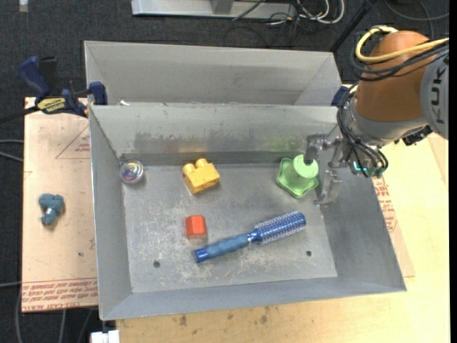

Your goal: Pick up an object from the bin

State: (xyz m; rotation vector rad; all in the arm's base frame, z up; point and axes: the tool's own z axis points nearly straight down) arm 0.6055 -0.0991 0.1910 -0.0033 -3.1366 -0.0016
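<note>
You've got the gripper [322, 168] w/ fingers spread apart, gripping nothing, low at the right of the grey metal bin [250, 270], just beside the light-green knobbed plastic piece [291, 181] nr the back wall.

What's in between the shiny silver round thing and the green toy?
The yellow block lies between the shiny silver round thing and the green toy, as the camera view shows. It's a bit nearer the silver one.
</note>
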